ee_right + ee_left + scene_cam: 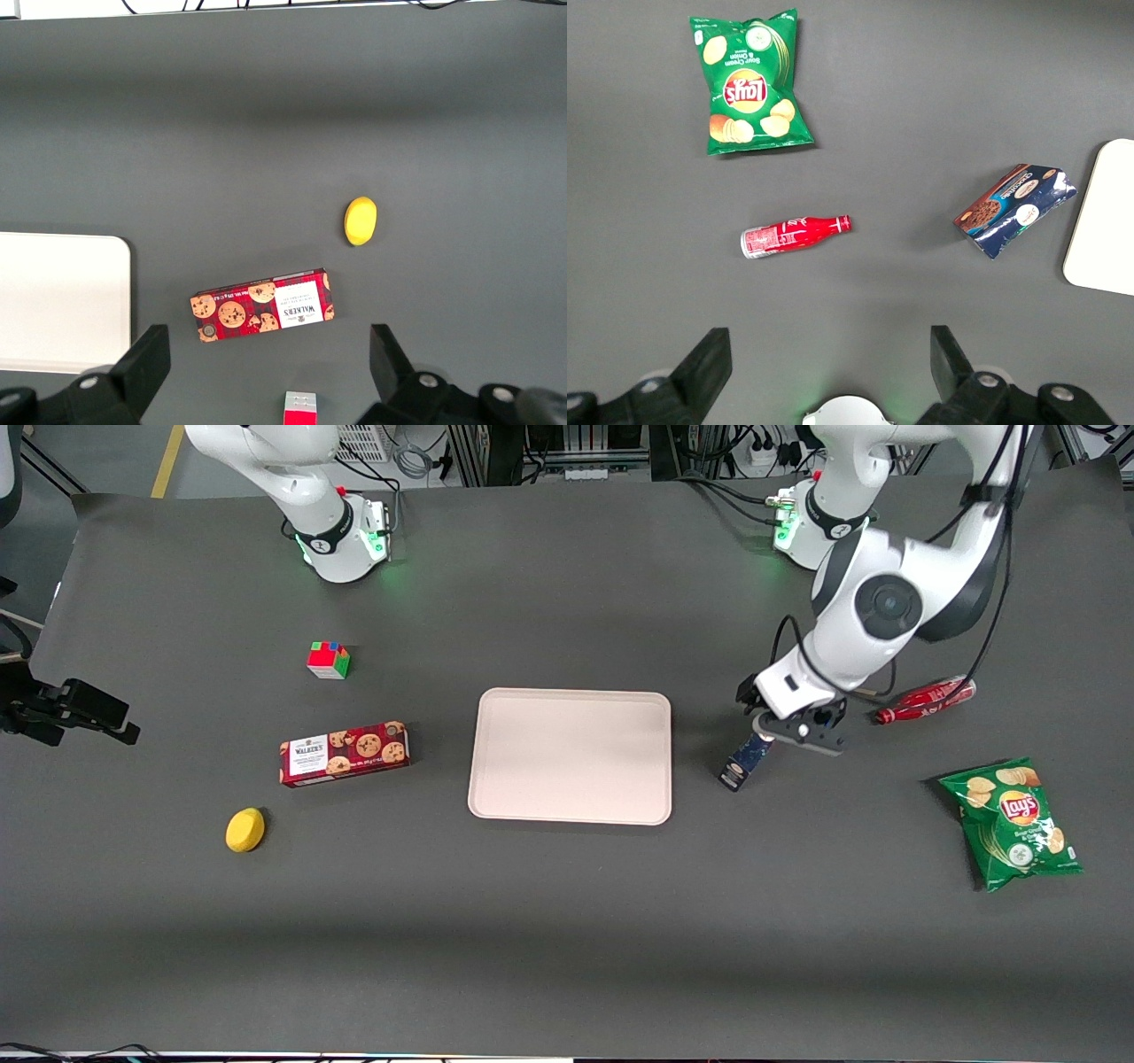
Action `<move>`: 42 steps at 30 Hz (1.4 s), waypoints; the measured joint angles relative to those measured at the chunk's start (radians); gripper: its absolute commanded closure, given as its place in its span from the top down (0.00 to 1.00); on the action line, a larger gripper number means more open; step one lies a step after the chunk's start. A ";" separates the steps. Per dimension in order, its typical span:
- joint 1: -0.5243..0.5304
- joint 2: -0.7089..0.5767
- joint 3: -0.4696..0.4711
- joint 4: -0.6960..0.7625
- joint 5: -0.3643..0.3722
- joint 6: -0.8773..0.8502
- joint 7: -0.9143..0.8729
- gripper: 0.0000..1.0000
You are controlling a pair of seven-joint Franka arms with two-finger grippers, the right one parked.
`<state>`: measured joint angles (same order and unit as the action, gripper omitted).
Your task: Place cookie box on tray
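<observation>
Fingers [722, 359] spread wide apart on my gripper [802, 731], nothing between them. I'm hovering up above the table [567, 921] toward the working arm's end, over the spot between the cookie box [746, 763] and the red bottle [926, 700].

Cookie box is lying flat on the table just beside the tray [571, 755], not touching it, there's a strip of bare table between them. From my wrist camera I can see its dark blue face with the cookie picture and the little round sticker facing up. Tray has nothing on it.

Green chip bag [1013, 824] is nearer the front camera than the bottle. Red tartan cookie box [345, 753], yellow lemon-looking thing [244, 829] and a colourful cube [329, 660] lie toward the parked arm's end.
</observation>
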<state>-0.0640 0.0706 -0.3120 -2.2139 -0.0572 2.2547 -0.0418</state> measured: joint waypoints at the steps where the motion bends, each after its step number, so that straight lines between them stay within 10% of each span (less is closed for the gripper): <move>1: 0.000 0.015 0.000 -0.006 0.001 0.024 0.000 1.00; 9: 0.000 0.089 0.002 -0.051 0.010 0.157 0.000 1.00; 24: 0.000 0.137 0.002 -0.121 0.017 0.316 -0.013 0.13; 34: 0.001 0.133 0.022 -0.094 0.017 0.291 -0.055 0.11; 42: 0.004 0.086 0.026 0.131 0.017 -0.070 -0.203 0.12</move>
<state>-0.0598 0.1566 -0.2858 -2.0827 -0.0406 2.1850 -0.2451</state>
